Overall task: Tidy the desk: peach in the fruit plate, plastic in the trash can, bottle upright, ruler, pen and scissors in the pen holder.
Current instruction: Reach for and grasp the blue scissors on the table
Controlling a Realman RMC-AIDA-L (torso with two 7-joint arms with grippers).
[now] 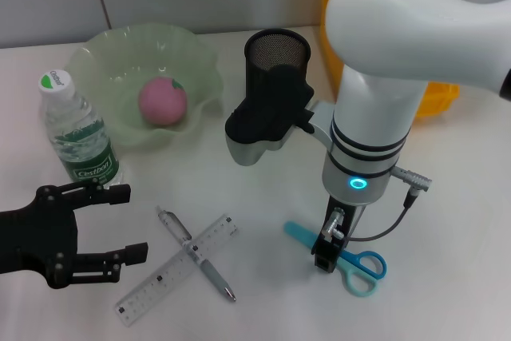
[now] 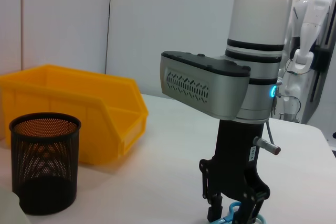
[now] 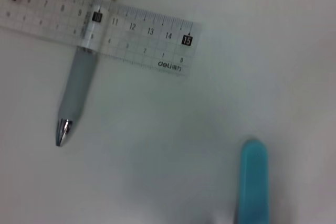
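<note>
A pink peach lies in the green fruit plate. The bottle stands upright beside it. The clear ruler and the pen lie crossed on the table. Blue scissors lie flat to their right. My right gripper points down over the middle of the scissors, its fingers apart on either side of them. At the near left, my left gripper is open and holds nothing. The black mesh pen holder stands behind. Plastic is in view.
A yellow bin stands at the back right, behind my right arm. The right arm's wrist housing hangs in front of the pen holder. The bottle is just beyond my left gripper.
</note>
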